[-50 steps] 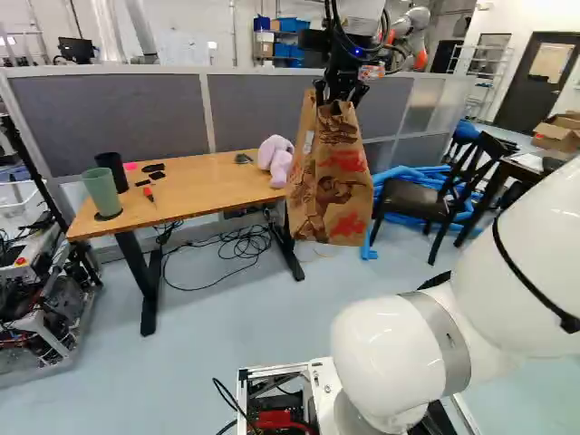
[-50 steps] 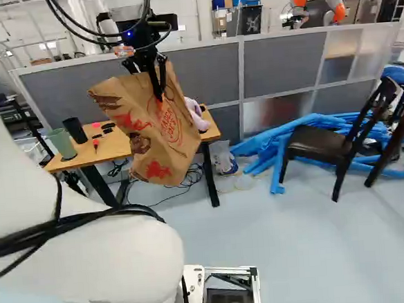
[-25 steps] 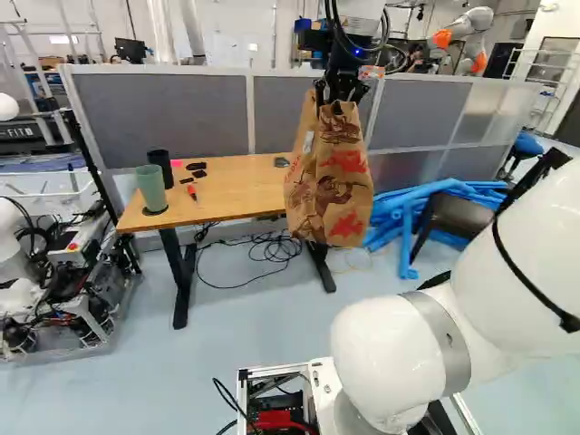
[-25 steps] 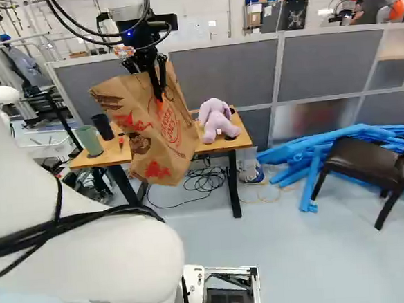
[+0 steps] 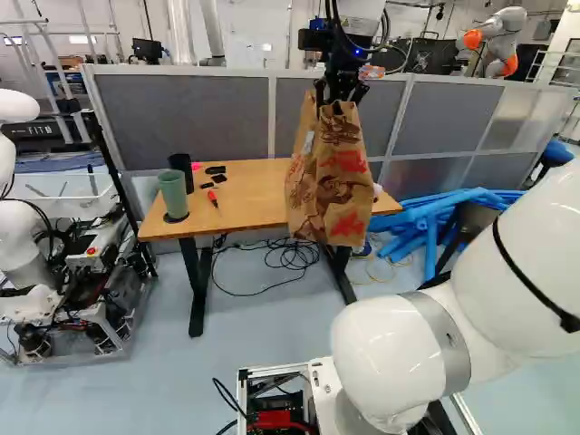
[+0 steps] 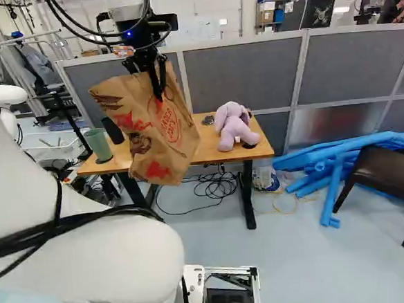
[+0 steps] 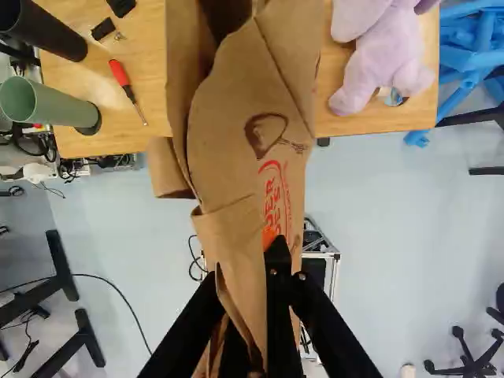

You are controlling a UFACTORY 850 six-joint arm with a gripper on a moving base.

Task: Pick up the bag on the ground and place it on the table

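Pinching a fold of the paper grocery bag (image 5: 337,186) near its mouth, the jaws hold it hanging in the air by the near edge of the tabletop (image 5: 249,195). It should handle light, limp and easily creased or torn; the doubled paper at the rim looks the best hold. Beyond, a green cup (image 5: 173,196) stands toward the tabletop's left edge, a plush toy (image 6: 234,126) toward its right edge.
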